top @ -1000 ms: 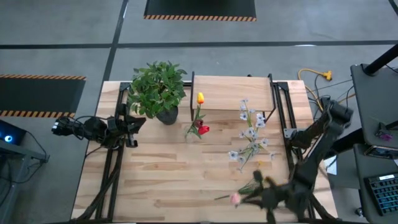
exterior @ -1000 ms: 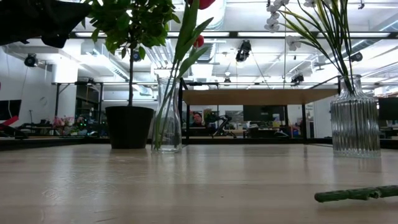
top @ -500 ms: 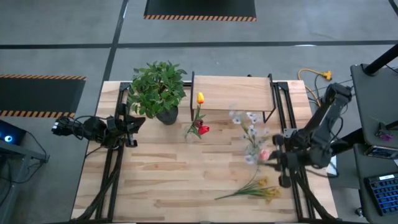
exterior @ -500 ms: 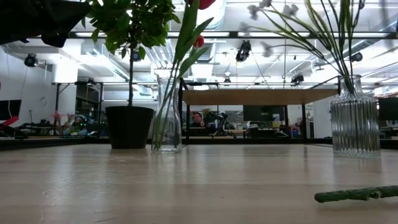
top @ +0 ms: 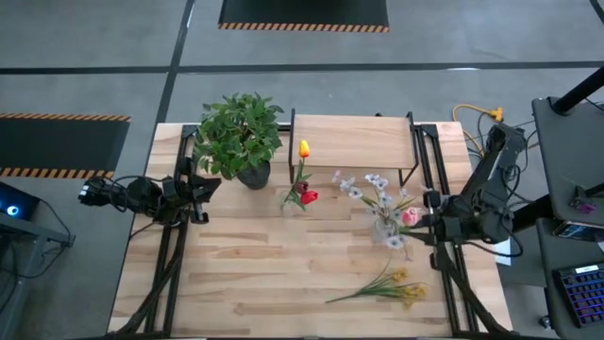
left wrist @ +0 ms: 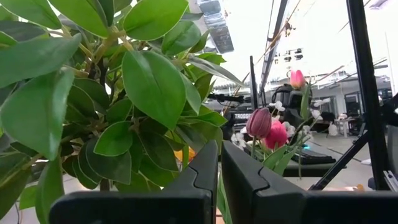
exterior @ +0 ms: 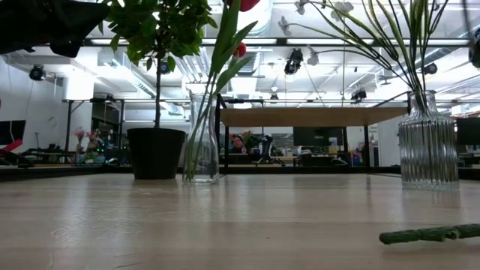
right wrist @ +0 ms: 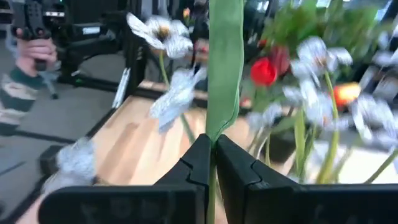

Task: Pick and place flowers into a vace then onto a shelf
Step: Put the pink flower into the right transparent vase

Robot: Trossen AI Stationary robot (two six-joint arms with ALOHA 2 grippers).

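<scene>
My right gripper [top: 422, 220] is shut on a pink bud flower [top: 410, 215] and is moving just right of the ribbed glass vase [exterior: 429, 142], which holds the pale white-lilac sprigs [top: 373, 194]. A narrow glass vase [exterior: 202, 139] stands on the table with red and yellow tulips [top: 302, 184] in it. Yellow cluster flowers [top: 392, 286] lie flat near the table's near edge. The pale wooden shelf [top: 351, 140] stands at the far edge. My left gripper [top: 203, 187], shut, waits at the table's left beside the potted plant. My right gripper pinches the pink bud flower's green stem [right wrist: 214, 127] between its two fingers [right wrist: 199, 158]. It comes in level from the table's right, fingers across the stem. The flower stands upright and is lifted off the table, bud [left wrist: 297, 78] on top. Its lower end is hidden.
A bushy green plant in a dark pot [top: 241, 134] stands at the far left, close to my left gripper. Dark metal frame rails [top: 170, 255] run along both table sides. A person's hand [right wrist: 34, 46] shows beyond the table. Bare wood [top: 264, 264] lies in the near middle.
My right gripper rose from the table's near edge with the pink bud flower, moved toward the far edge and is still moving beside the ribbed vase. The white-lilac sprigs swung toward the table's left. The yellow clusters stayed on the table.
</scene>
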